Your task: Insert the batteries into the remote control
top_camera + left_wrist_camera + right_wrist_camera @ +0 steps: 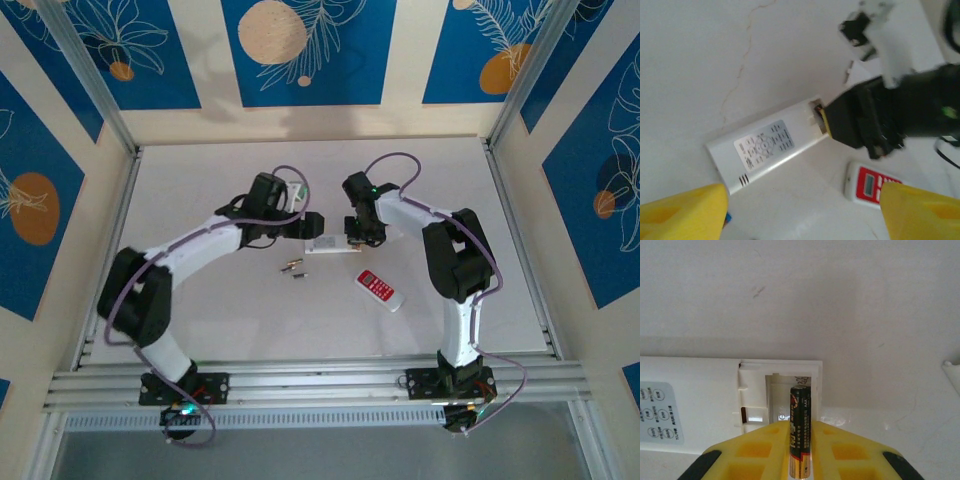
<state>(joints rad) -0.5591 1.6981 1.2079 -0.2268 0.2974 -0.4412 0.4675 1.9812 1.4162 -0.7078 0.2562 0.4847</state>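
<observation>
Plainly, battery (pixel 800 407), print illegible, clamped in right gripper (pixel 800 442), over open remote (pixel 700 405)

A slim white plastic remote with a grey printed label (pixel 765 145) lies on the white counter (pixel 700 65), the black right end effector (pixel 826 120) at its open end, a small red-and-white remote (pixel 871 182) nearby.

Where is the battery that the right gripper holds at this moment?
In the right wrist view the battery is pinched in the right gripper, its top end over the open compartment of the white remote.
</observation>
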